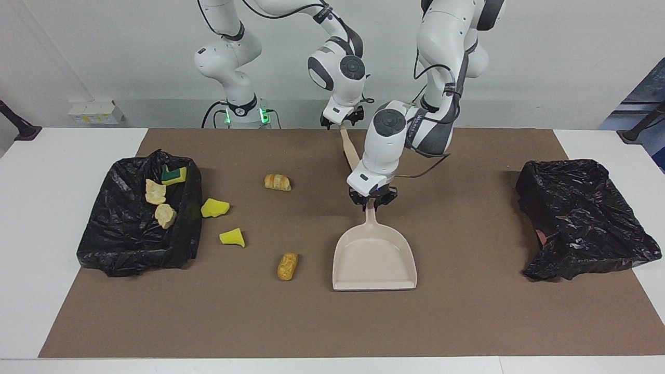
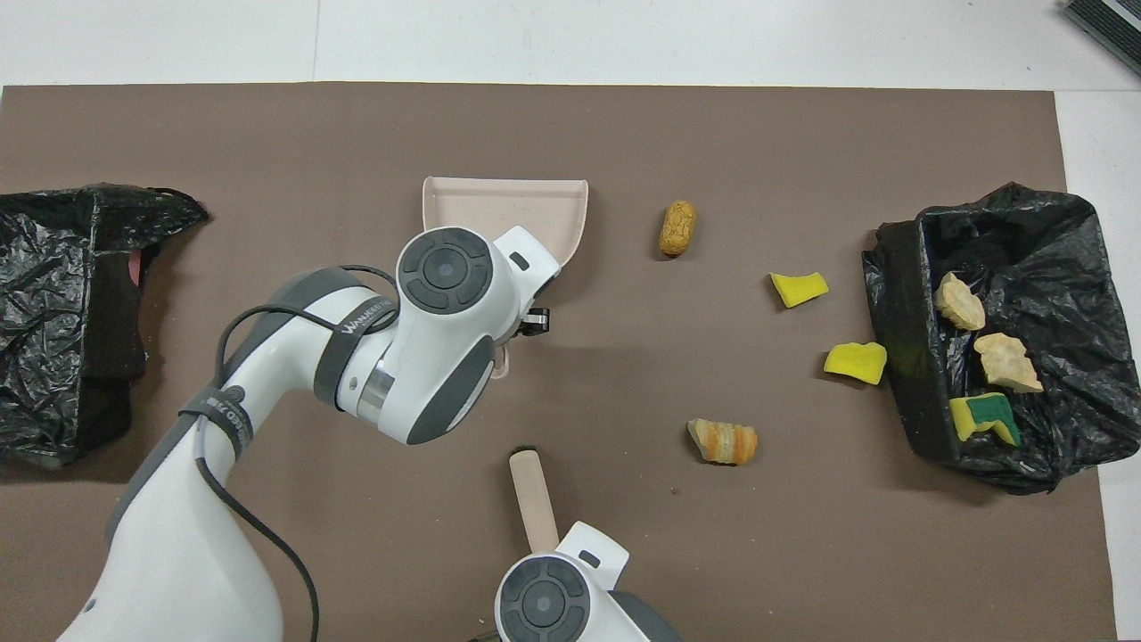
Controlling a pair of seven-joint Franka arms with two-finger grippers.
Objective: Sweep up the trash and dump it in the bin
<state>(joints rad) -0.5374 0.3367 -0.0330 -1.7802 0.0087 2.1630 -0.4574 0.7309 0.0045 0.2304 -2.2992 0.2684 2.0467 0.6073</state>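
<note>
A beige dustpan (image 1: 374, 259) (image 2: 504, 201) lies mid-mat, mouth away from the robots. My left gripper (image 1: 370, 201) is shut on its handle. Four pieces of trash lie loose on the mat: one bread lump, one peanut and two yellow sponge chunks (image 1: 214, 208) (image 1: 233, 237). The black-lined bin (image 1: 140, 244) at the right arm's end holds a green-backed sponge (image 1: 174, 175) and two pale lumps (image 1: 155, 191). My right gripper (image 1: 340, 123) stands open over the near end of the beige brush handle (image 1: 350, 150) (image 2: 533, 495); the bristles are hidden.
A second black-bag bin (image 1: 582, 218) (image 2: 62, 312) sits at the left arm's end of the table. The brown mat (image 1: 467, 322) covers most of the white tabletop, and the brush handle lies just nearer to the robots than the dustpan handle.
</note>
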